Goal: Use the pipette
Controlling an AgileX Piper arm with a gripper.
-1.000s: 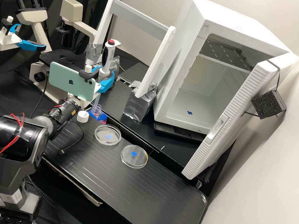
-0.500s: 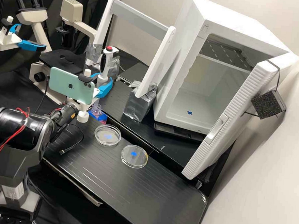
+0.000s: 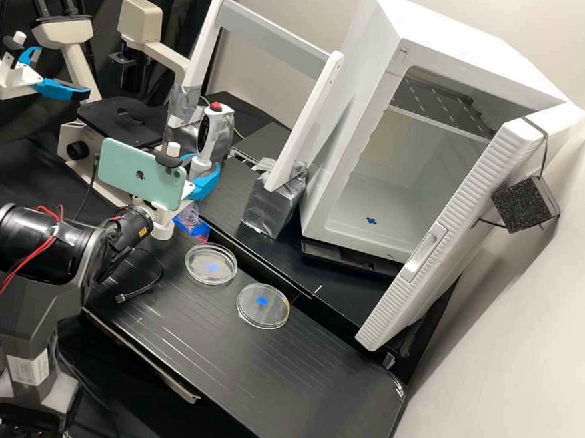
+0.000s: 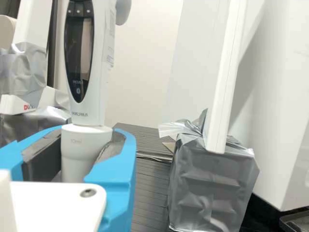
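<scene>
On a black bench [image 3: 250, 349], the gripper [image 3: 206, 166] clamps the near-upright pipette [image 3: 208, 136] between blue fingers, just above a small bottle [image 3: 190, 216]; gripper and pipette are lower than before.

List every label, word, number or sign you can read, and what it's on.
Phone: dark apple-shaped sign, no words.
Pipette: print below its display and on its lower part, too small or faint to quote surely.
White stand: red letters, partly hidden, not readable whole.
White label on the arm: too small.
</scene>
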